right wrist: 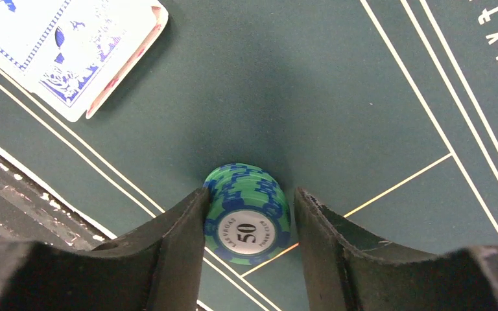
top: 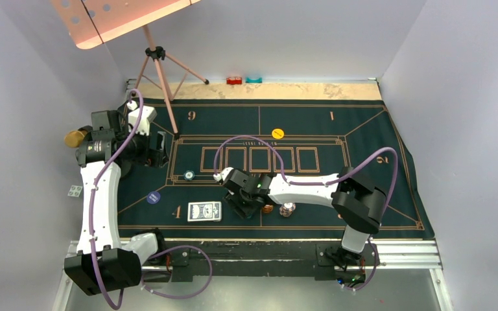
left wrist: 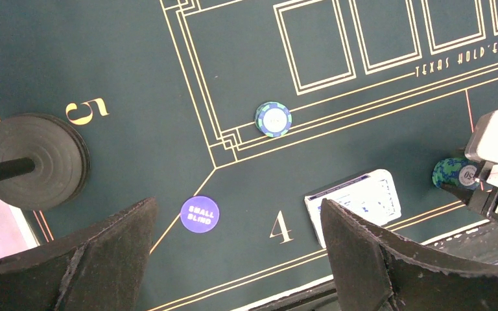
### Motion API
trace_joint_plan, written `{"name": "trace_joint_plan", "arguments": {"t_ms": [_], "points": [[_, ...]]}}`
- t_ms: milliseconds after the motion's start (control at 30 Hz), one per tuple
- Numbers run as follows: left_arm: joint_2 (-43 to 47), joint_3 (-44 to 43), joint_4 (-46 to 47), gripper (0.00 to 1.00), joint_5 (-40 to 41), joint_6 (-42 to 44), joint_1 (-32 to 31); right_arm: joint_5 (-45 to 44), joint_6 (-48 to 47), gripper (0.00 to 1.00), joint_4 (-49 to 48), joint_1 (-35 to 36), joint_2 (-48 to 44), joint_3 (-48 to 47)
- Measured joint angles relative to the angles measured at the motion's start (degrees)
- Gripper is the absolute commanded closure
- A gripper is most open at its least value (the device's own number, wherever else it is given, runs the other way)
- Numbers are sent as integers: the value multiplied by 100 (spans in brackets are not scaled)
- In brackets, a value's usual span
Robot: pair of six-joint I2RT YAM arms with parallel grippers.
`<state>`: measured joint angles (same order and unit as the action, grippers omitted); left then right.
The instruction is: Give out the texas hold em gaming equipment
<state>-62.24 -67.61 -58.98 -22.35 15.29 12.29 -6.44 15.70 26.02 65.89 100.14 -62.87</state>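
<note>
Right wrist view: chip stack (right wrist: pixel 246 214), green-blue, stands on the mat (right wrist: pixel 363 97) between the fingers of the right gripper (right wrist: pixel 249 194), which is half-closed around it; gripped or not, cannot tell. Card deck (right wrist: pixel 71 48) just beyond, undealt. Orange chip (top: pixel 268 208) and white-red chip (top: pixel 288 209) sit beside that hand. Left gripper (left wrist: pixel 238 206) is wide open and empty; blue disc (left wrist: pixel 200 214) and single chip (left wrist: pixel 273 119) under it look placed. Early going, I judge.

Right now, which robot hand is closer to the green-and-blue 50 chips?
Right. The right gripper has a finger on each side of the 50 chip stack. The left gripper hangs open far off to the left, near the Small Blind disc.
</note>
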Motion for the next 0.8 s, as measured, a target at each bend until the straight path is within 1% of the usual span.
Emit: {"name": "trace_joint_plan", "arguments": {"t_ms": [367,700,800], "points": [[55,0,7,0,35,39,-4,-15,13,53,79,11,-4,-20],[66,0,2,0,59,105,-4,-50,-15,55,420,11,-267,-522],[66,0,-2,0,63,157,-4,-175,-20,60,498,-20,-319,-678]]}}
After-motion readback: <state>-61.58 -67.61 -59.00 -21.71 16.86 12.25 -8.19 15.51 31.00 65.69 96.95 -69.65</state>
